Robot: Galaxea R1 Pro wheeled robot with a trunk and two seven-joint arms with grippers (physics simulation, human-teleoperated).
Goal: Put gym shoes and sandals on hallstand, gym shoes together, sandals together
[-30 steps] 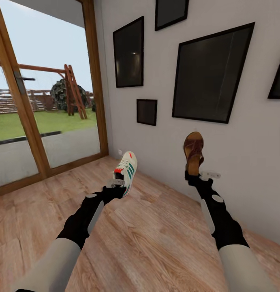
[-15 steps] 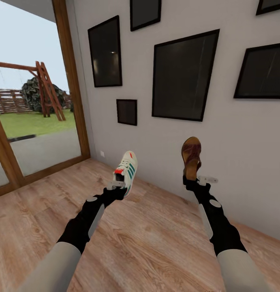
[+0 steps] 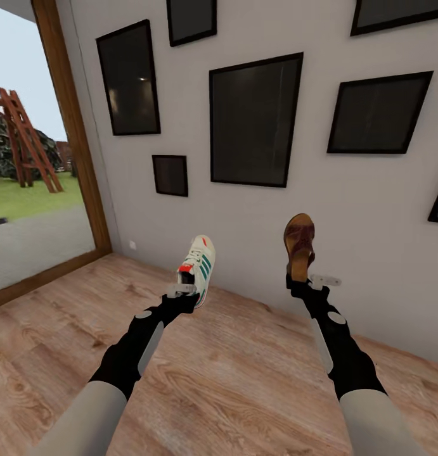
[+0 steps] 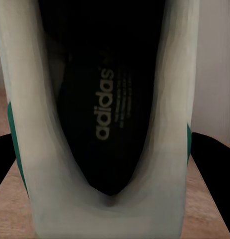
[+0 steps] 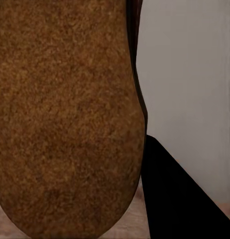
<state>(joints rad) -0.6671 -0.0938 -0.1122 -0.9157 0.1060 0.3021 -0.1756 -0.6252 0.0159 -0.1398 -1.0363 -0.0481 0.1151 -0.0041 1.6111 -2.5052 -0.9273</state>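
A: Fingers, left gripper [image 3: 188, 290]: they are closing on the heel of one gym shoe [image 3: 198, 268], holding it up off the floor, toe pointing up and away toward the wall. The left wrist view is looking straight into the shoe's dark insole [image 4: 112, 119], with black fingers [image 4: 209, 164] sitting at either side of the white upper.

B: And the right gripper [image 3: 305, 278]?

A: It is clamping one sandal [image 3: 299, 244] by its heel end, the sandal standing nearly upright in the air, toe up. The right wrist view is showing the tan footbed [image 5: 65, 114] close up.

B: Surface and room?

A: The corridor floor [image 3: 231, 373], light brown planks, is running under both arms. A light-grey wall [image 3: 371, 253] is standing just ahead, carrying several dark, black-framed pictures [image 3: 253, 120]. At the left, a wood-framed glass door [image 3: 70, 145] is showing grass and a wooden swing frame [image 3: 25, 142] outside.
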